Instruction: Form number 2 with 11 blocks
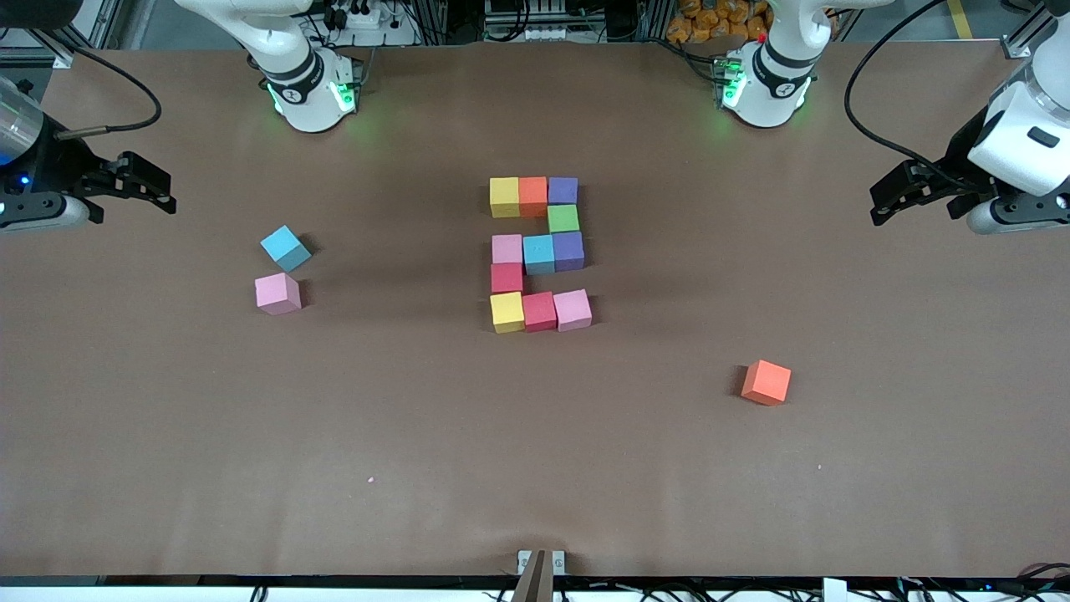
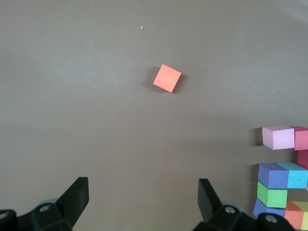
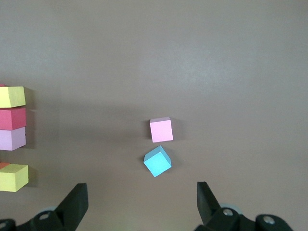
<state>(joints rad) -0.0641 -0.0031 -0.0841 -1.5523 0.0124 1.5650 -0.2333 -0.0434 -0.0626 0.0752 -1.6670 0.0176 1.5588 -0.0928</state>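
Waiting at both table ends, left fingers (image 1: 888, 199) and right fingers (image 1: 146, 182) spread, empty. Number 2 (image 1: 539, 253) sits mid-surface, eleven blocks placed, seemingly complete. Next: maybe just checking alignment; spare orange block (image 1: 766, 382) stays out.

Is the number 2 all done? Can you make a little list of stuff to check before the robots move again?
1. Multicoloured foam-cube digit 2 counts eleven: ok.
2. Rows line up tightly: not ok, lowest row sits slightly skewed.
3. Left tool open, empty, at the left arm's end of the table: ok.
4. Right tool open, empty, at the right arm's end of the table: ok.
5. Spare orange cube, light blue cube and pink cube lie apart from the digit: ok.
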